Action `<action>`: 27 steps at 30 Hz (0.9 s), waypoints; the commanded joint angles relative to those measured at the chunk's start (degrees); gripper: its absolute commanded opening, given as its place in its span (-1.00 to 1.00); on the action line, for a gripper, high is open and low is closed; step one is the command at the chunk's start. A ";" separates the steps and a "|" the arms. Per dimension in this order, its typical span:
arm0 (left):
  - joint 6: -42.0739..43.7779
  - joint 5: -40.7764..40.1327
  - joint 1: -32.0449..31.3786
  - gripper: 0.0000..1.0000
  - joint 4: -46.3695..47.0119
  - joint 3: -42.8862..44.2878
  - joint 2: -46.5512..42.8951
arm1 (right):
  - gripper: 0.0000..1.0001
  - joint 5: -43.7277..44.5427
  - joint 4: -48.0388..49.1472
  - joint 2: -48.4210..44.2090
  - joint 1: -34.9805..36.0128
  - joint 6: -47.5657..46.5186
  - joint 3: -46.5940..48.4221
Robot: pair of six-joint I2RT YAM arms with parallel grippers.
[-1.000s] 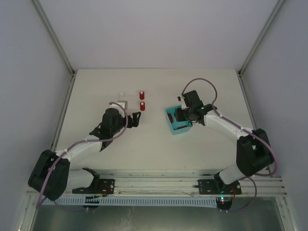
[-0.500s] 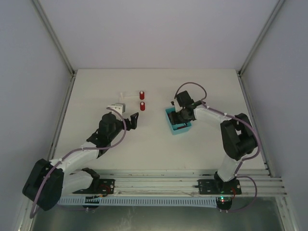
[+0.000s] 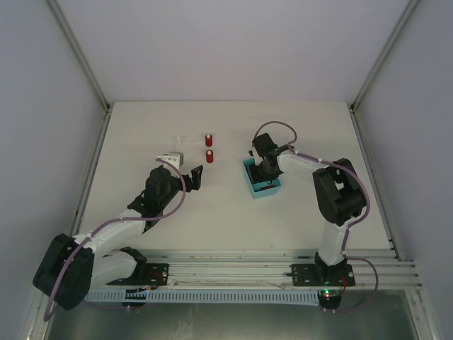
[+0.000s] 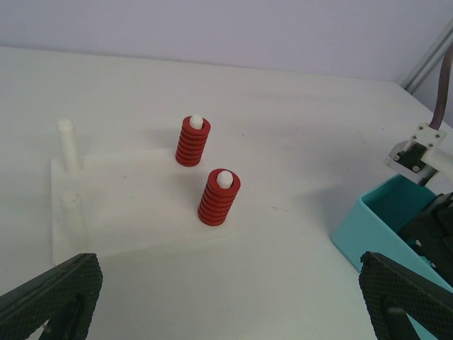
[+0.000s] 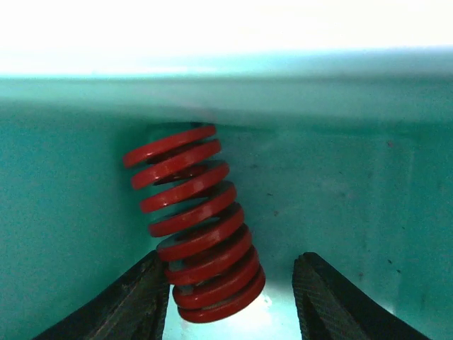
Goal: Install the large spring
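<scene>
So far only the pick-up is under way: the large red coil spring (image 5: 195, 227) lies tilted in a corner of the teal plastic bin (image 5: 354, 142), the jaws of the right gripper (image 5: 230, 290) apart astride its lower coils, not yet closed. Two small red springs (image 4: 219, 197) sit on the white base plate (image 4: 127, 205); a tall bare white peg (image 4: 67, 142) awaits. The left gripper (image 4: 226, 304) hovers nearby, jaws wide apart.
</scene>
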 commanded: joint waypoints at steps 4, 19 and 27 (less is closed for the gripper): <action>0.47 -1.07 -0.10 0.99 0.72 -0.38 -0.30 | -0.09 7.59 -4.43 -0.36 1.15 0.44 1.61; 0.32 -0.89 -0.30 0.98 0.49 -0.32 -0.29 | -0.27 7.35 -1.18 1.80 1.52 0.85 0.80; 0.46 -0.95 -0.30 0.99 0.44 -0.44 -0.69 | -0.11 7.36 -1.26 2.98 1.96 0.25 1.91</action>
